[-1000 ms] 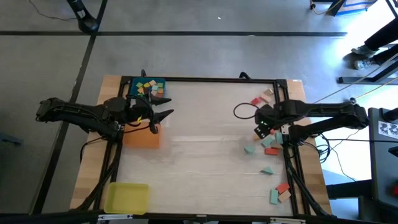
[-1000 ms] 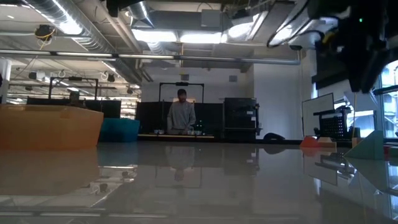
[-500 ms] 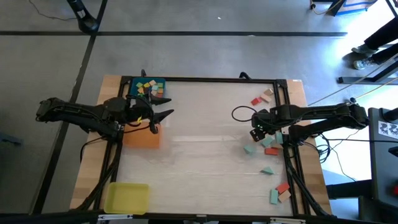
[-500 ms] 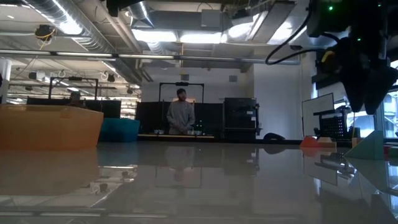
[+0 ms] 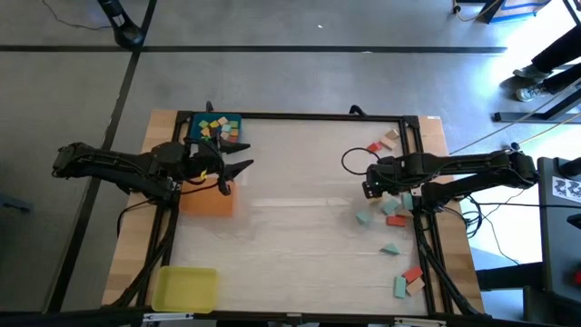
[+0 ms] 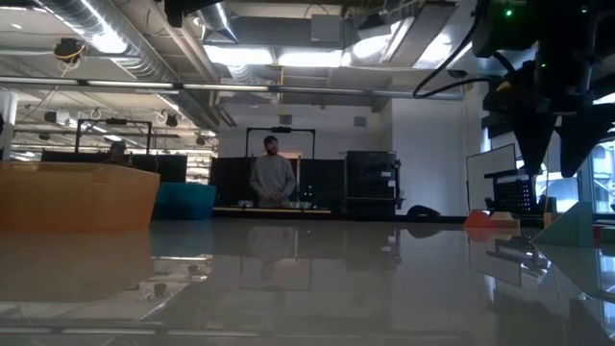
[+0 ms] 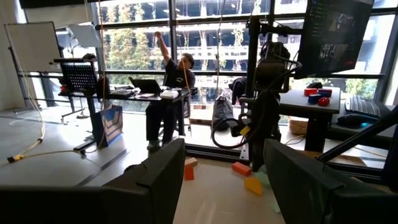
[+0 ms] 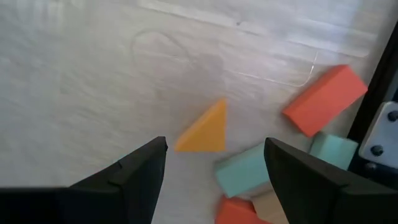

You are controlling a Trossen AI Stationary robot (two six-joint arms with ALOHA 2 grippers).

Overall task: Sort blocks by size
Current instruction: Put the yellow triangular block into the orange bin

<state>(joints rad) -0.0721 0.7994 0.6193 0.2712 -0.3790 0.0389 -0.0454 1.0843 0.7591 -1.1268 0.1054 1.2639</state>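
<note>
Fingers of the right gripper (image 8: 214, 163) are standing released, empty, over an orange wedge (image 8: 203, 129) among loose blocks (image 5: 392, 218) awaiting sorting. Some blocks are lying in the blue tray (image 5: 231, 118). Left gripper (image 5: 238, 170), open, is waiting. Since earlier, the right gripper has shifted slightly inward.

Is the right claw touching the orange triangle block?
Apart. The right wrist view shows the right claw open above the orange triangle block, table visible between.
</note>
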